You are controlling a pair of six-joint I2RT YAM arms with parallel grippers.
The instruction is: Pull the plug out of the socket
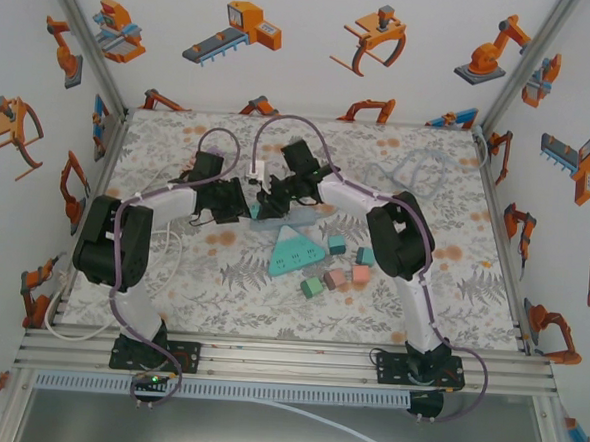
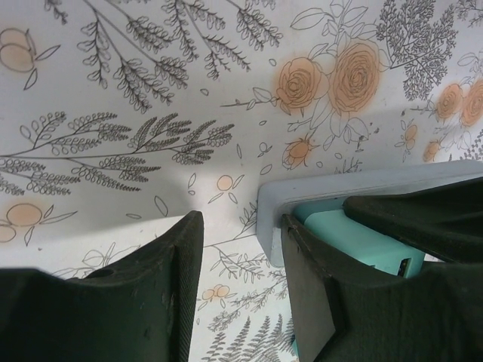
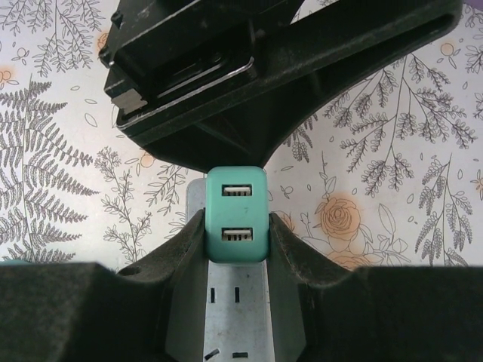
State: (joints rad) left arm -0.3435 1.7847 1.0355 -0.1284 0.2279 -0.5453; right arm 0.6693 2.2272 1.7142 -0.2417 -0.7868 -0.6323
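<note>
A: Around the teal triangle strip (image 1: 295, 251), what else?
B: Underneath everything, the floral table (image 1: 172, 274). Right of the triangle, small coloured blocks (image 1: 337, 276), well apart from the work. Just past its apex, the grey socket strip (image 3: 234, 317), crowded by both arm heads.
A: And the plug?
B: Seated on that strip's end, the teal plug (image 3: 236, 215), pinched on both sides by the right gripper (image 3: 236, 225). Spread apart, the left gripper (image 2: 241, 226), strip's corner against one finger.
A: Any writing?
B: Two USB ports (image 3: 237, 190); faint mark between them, unreadable. Strip partly hidden from above by the black arms (image 1: 394, 237).
</note>
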